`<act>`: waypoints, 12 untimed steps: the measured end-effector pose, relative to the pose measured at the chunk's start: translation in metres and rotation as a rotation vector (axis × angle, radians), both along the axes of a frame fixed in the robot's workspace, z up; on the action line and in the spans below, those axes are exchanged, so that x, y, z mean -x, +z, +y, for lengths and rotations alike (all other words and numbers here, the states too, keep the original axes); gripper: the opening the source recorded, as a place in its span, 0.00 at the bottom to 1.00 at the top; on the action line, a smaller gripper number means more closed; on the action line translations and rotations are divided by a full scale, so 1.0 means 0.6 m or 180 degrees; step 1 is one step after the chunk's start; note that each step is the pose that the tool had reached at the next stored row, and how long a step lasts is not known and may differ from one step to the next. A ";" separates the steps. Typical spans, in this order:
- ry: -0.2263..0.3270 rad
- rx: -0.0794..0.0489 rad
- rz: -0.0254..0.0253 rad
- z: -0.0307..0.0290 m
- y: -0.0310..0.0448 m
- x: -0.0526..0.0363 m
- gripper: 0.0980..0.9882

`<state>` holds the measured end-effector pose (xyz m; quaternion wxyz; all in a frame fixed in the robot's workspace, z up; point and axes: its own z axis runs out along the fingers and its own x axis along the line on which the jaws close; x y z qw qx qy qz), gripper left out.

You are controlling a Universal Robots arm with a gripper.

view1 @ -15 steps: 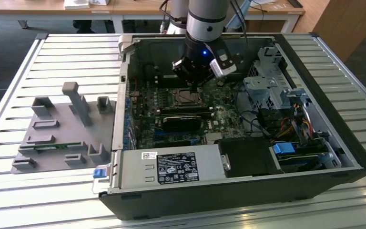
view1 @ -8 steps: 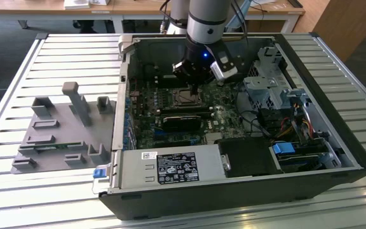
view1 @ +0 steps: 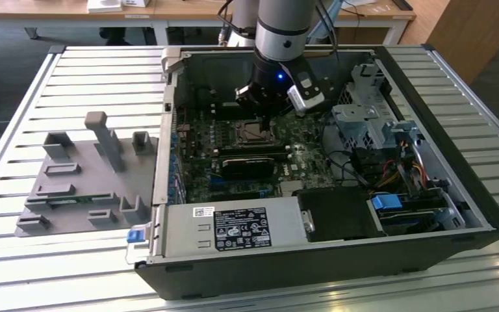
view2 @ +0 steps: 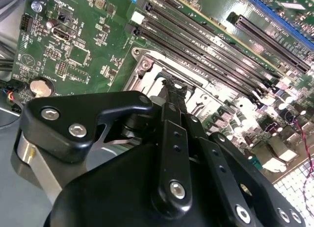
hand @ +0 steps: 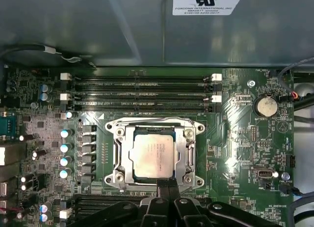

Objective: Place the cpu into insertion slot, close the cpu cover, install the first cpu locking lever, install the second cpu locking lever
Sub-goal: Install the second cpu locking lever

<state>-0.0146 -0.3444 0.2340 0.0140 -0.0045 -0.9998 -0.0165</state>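
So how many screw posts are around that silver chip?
4 screw posts, one at each corner of the metal frame around the cpu; two lie near the gripper. None seems hidden.

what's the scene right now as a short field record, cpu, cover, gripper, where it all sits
setting: open computer case on a slatted table, motherboard exposed
cpu: seated flat in the insertion slot
cpu cover: lowered over the chip, metal top showing through its window
gripper: just off the socket's edge, fingertips together, holding nothing
memory slots: long black rows beside the socket, empty
coin battery: on the board, off to one side of the socket
grey fixture plate: on the table at the exterior view's left
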 end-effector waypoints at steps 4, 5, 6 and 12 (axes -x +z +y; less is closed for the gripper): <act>0.0000 0.0000 0.0000 -0.0019 0.000 0.000 0.01; 0.0000 0.0000 0.0000 -0.0025 0.000 0.000 0.01; 0.0000 0.0000 0.0000 -0.0034 0.000 0.000 0.01; 0.0000 0.0000 0.0000 -0.0114 0.000 0.000 0.01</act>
